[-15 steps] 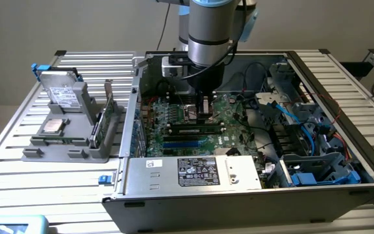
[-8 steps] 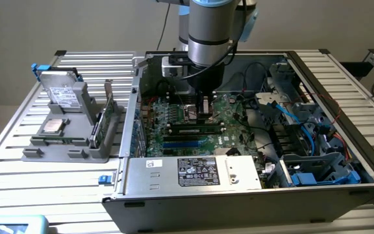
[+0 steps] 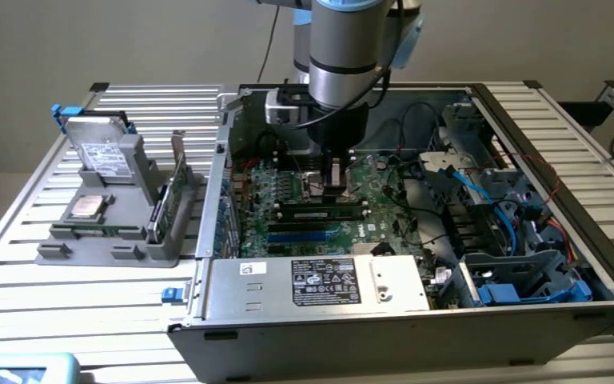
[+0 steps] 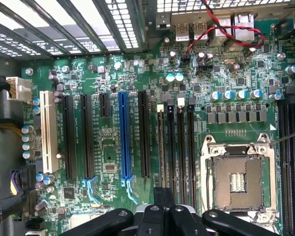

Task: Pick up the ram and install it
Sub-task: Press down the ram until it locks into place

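Observation:
The ram point(image 3: 323, 214) is a thin green stick with a whitish label. In the exterior view it lies along a black slot on the motherboard point(image 3: 376, 180), inside the open computer case. My gripper point(image 3: 334, 186) hangs just behind it, low over the board and pointing down. In the wrist view my gripper point(image 4: 162, 210) has its black fingers point(image 4: 147, 216) shut together, and nothing shows between them. They hover over a row of black memory slots point(image 4: 175, 142) beside the metal processor socket point(image 4: 236, 182).
A grey stand point(image 3: 105, 240) to the exterior view's left of the case holds a hard drive point(image 3: 105, 152) and a green expansion card point(image 3: 172, 196). The silver power supply point(image 3: 318, 282) fills the case front. Blue and black cables point(image 3: 499, 208) crowd the case's right.

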`<state>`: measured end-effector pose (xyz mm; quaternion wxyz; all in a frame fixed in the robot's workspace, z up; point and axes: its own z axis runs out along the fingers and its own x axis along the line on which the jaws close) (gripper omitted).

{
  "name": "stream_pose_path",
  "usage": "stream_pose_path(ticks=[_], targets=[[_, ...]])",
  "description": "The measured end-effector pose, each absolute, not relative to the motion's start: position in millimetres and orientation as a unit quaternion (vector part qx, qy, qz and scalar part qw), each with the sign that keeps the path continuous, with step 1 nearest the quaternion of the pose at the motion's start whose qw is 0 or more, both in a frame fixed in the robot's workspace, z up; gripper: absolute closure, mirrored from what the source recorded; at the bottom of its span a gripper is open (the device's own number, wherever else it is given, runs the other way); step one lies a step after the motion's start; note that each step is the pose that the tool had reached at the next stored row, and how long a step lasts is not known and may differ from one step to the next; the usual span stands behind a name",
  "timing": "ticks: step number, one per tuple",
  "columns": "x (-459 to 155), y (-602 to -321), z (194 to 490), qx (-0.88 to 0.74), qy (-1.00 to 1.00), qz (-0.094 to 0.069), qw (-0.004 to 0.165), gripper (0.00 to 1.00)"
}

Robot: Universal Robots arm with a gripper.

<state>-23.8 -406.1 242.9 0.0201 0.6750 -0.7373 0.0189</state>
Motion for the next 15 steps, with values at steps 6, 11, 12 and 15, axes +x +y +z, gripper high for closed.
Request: stream_pose_path(ticks=[6,11,12,15], targets=[[-23.9,-406.1,242.7,0.644,-0.765,0.019,0.020,0.89],[-23.8,-406.1,242.6,0.616,-0.787,0.018,0.021,0.89],[-23.8,-406.1,242.6,0.611,-0.791,0.018,0.021,0.89],[-23.8,-406.1,242.6,0.593,-0.805,0.017,0.021,0.89]])
